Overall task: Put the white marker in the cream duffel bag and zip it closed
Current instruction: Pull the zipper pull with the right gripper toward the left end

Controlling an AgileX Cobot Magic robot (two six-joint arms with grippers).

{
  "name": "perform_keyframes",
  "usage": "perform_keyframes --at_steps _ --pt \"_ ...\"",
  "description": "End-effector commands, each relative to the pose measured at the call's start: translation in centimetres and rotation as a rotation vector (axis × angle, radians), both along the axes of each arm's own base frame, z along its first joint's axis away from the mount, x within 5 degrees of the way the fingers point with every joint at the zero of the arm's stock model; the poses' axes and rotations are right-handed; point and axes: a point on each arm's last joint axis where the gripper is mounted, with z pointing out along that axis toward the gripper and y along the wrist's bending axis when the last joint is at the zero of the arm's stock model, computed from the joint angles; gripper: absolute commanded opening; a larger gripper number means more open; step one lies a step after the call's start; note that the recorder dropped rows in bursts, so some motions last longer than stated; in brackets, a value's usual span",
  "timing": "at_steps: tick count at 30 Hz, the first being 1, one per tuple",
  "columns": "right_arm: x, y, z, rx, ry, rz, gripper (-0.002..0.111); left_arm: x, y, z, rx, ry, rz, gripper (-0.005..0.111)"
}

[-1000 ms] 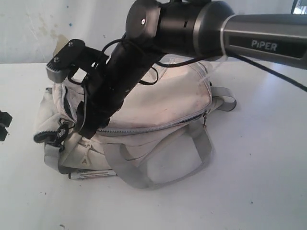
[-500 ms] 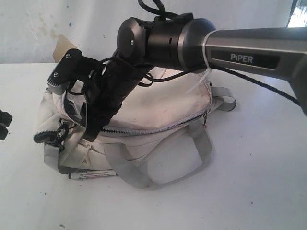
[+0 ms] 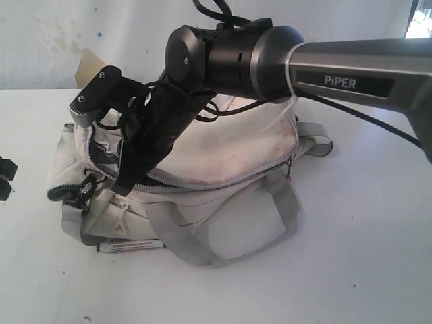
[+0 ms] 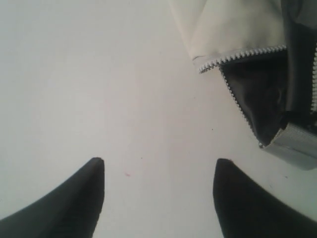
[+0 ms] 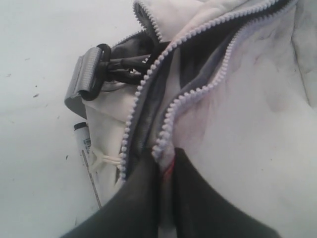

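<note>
The cream duffel bag (image 3: pixel 229 148) lies on the white table, its grey zipper (image 5: pixel 148 79) open at the left end. My right gripper (image 3: pixel 127 185) reaches across to that end and is shut on the upper zipper edge of the bag (image 5: pixel 208 94), which is pinched between the jaws of my right gripper (image 5: pixel 166 156). The white marker (image 3: pixel 128 246) lies on the table against the bag's front, and its black cap (image 5: pixel 80 128) shows beside the bag. My left gripper (image 4: pixel 158 166) hangs open over bare table, near the bag's open end (image 4: pixel 257 89), holding nothing.
A black clip on grey webbing (image 5: pixel 91 74) hangs at the bag's left end. Grey handles (image 3: pixel 223 229) drape over the bag's front. My left gripper (image 3: pixel 5 177) sits at the table's left edge. The right arm (image 3: pixel 337 67) spans above the bag. A wall stands behind.
My right gripper has closed on the bag's upper zipper edge. The left gripper and the marker have not moved.
</note>
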Motion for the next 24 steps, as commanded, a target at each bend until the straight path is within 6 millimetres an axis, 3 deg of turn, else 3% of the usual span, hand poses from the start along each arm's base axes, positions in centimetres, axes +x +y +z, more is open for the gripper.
perform_keyframes --at_steps 1,11,20,24 --pt "0.0 0.0 -0.1 0.023 0.047 -0.077 0.0 -0.3 -0.1 0.0 -0.013 0.014 0.01 0.066" --pt "1.7 -1.9 0.7 0.077 0.13 -0.263 0.0 -1.3 -0.1 1.8 -0.013 -0.036 0.006 0.062" --pt "5.1 -6.4 3.2 0.173 0.091 -0.44 0.0 -4.1 -0.3 3.8 -0.01 0.01 -0.072 0.062" --pt "7.0 -8.5 3.8 0.221 0.036 -0.512 0.0 -4.3 -1.3 3.9 -0.098 0.023 -0.152 0.062"
